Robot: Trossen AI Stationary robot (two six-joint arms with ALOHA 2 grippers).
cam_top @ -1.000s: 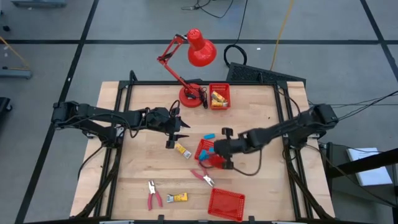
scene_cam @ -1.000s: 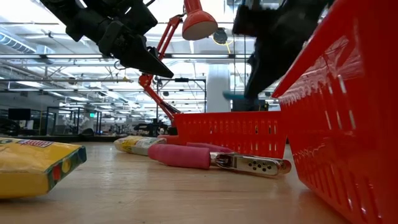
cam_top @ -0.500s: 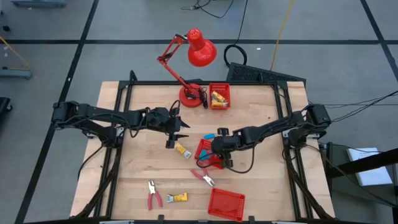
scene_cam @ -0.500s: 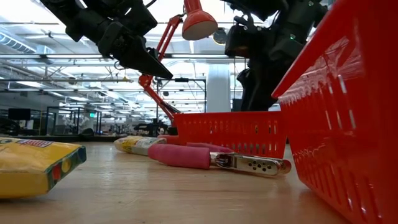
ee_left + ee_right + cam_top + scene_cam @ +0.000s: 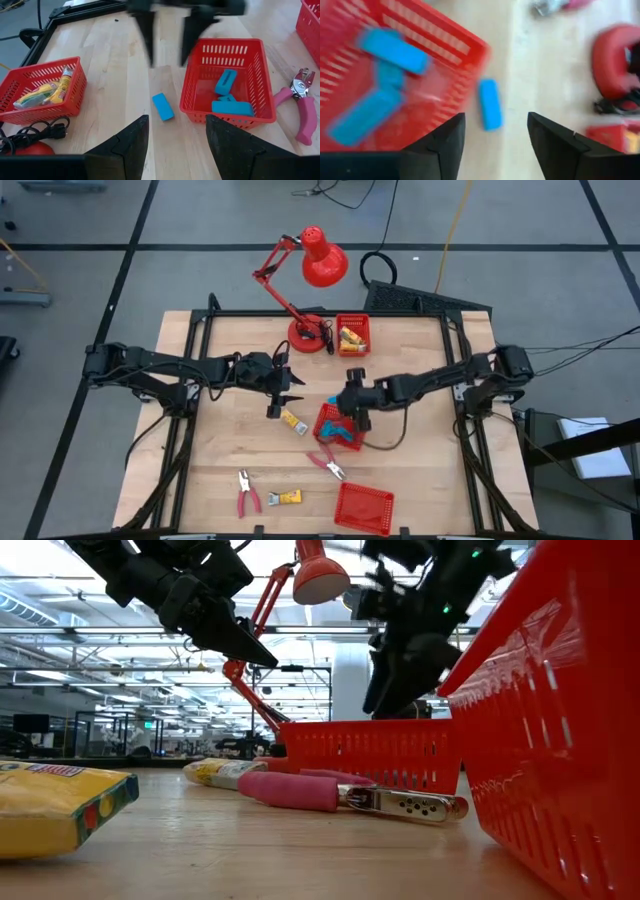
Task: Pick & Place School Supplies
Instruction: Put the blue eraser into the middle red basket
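Note:
A red mesh basket [image 5: 324, 423] in the table's middle holds three light-blue erasers [image 5: 226, 81]. One more blue eraser [image 5: 335, 398] lies flat on the wood just beyond the basket's far corner. My right gripper [image 5: 348, 408] hangs open above that corner, near the loose eraser [image 5: 490, 104], touching nothing. My left gripper [image 5: 292, 387] hovers open to the left of the basket, holding nothing. A yellow tube [image 5: 292, 420] lies on the table below the left gripper.
Pink-handled pliers [image 5: 328, 465] lie near the middle basket. Red pliers [image 5: 247, 495] and a yellow piece [image 5: 287, 498] lie at the near edge, beside a second basket [image 5: 362, 508]. A far basket [image 5: 352, 335] holds yellow items beside the red lamp's base [image 5: 308, 340].
My right gripper has opened over the middle basket and let go of a blue eraser, which no longer shows in its fingers. It has then rolled and moved toward the table's far left, from the basket's right side to its far corner. The left arm has kept still.

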